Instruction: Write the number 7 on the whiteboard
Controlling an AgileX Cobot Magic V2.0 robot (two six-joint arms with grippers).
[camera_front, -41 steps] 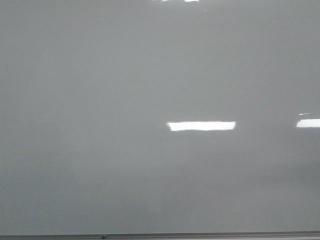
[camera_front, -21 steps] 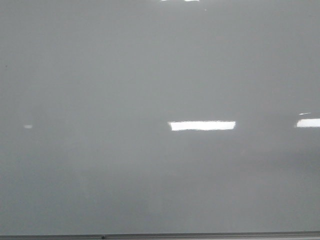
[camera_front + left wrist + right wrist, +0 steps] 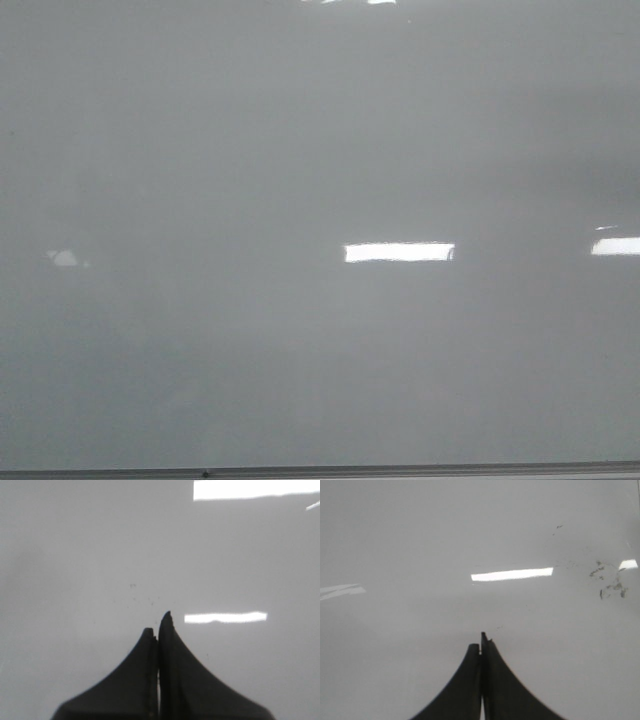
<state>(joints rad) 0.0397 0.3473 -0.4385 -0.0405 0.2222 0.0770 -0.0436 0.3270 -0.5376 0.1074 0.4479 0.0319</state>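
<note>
Jaws pressed together, left gripper (image 3: 158, 630), right gripper (image 3: 481, 642); whiteboard (image 3: 300, 150) smudged but without writing.

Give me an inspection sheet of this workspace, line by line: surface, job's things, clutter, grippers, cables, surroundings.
Surface: the whiteboard fills the front view, glossy pale grey, with its thin frame edge along the bottom.
Job's things: no number 7 on the board, and no marker seen in any view.
Clutter: dark smudges and a few faint specks on the board; otherwise nothing seen.
Grippers: left gripper shut, holding nothing; right gripper shut, holding nothing. Neither shows in the front view.
Cables: nothing seen.
Surroundings: only bright rectangular light reflections on the board.
</note>
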